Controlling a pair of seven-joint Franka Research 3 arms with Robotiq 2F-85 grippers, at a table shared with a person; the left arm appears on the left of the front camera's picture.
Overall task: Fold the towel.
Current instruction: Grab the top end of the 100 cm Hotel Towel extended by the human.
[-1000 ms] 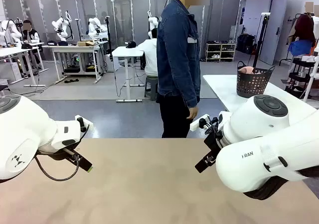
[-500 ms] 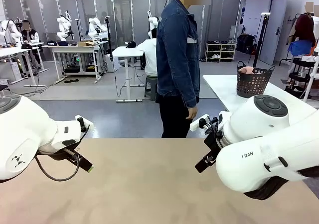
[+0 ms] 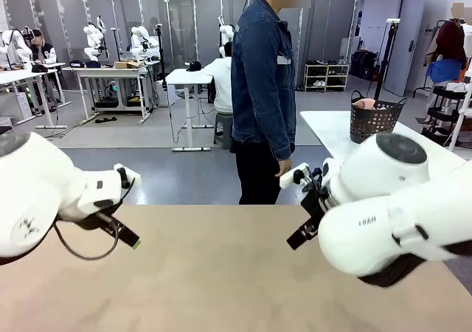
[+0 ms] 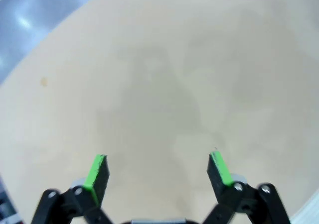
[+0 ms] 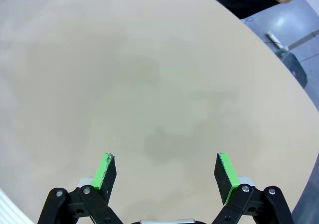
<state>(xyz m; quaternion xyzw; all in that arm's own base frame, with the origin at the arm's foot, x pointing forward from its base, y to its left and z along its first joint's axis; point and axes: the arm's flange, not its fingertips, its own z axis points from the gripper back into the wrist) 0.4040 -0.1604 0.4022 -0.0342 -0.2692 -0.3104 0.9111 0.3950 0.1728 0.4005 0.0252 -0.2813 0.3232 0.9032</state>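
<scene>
Since a second ago both arms have shifted slightly, their white housings a little blurred, and the person (image 3: 262, 88) has stayed at the far edge. The left gripper (image 4: 158, 167) and right gripper (image 5: 167, 169) hang over the bare tan table (image 3: 221, 273), jaws spread wide, holding nothing. What seems to be the towel (image 3: 365, 104) sits bunched in the dark basket (image 3: 375, 125) on the neighbouring table.
</scene>
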